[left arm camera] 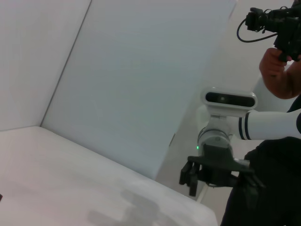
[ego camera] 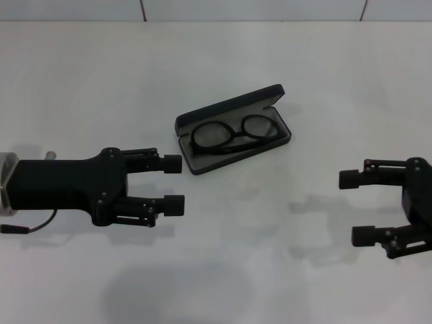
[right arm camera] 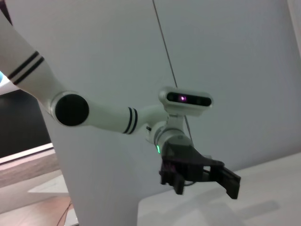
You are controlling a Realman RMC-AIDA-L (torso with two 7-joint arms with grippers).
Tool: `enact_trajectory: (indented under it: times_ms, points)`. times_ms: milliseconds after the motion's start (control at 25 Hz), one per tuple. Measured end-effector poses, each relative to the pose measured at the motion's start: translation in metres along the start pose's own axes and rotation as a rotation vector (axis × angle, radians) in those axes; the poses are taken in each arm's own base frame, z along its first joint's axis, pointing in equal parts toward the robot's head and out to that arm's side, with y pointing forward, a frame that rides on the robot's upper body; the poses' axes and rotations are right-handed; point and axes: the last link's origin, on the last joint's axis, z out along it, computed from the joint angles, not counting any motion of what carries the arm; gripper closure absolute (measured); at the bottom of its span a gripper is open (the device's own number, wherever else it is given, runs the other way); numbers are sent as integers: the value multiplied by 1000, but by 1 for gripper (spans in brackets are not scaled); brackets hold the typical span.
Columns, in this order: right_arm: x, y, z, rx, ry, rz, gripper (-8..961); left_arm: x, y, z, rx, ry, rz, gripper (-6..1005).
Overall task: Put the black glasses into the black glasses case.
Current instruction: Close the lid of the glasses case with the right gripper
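Observation:
The black glasses case (ego camera: 270, 97) lies open in the middle of the white table, its lid tilted back toward the far side. The black glasses (ego camera: 233, 134) rest folded inside it on the grey lining. My left gripper (ego camera: 173, 183) hovers open, in front of and to the left of the case, with nothing between its fingers. My right gripper (ego camera: 356, 207) is open too, in front of and to the right of the case, holding nothing. The left wrist view shows the right gripper (left arm camera: 218, 179) far off; the right wrist view shows the left gripper (right arm camera: 200, 181) likewise.
The white table (ego camera: 81, 81) stretches all around the case. A white wall with seams (ego camera: 142, 9) runs along its far edge. A person holding a black camera (left arm camera: 277, 23) stands beyond the right arm.

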Motion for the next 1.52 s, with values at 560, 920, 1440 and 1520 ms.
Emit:
enact_trajectory:
  times_ms: [560,920,1440,1520]
  points:
    - [-50,-53,13,176,51,52,195,-4,-2,-15,96,59,36,142]
    - [-146,-95,61,370,371,140,450,-16,-2,-20,157,61,61,409]
    - [-139,-143,158,504,534,228,942,-23,-7,-14,183,24,57,727]
    - [-133,-145,160,521,522,221,940,-24,-9,-13,191,20,61,810]
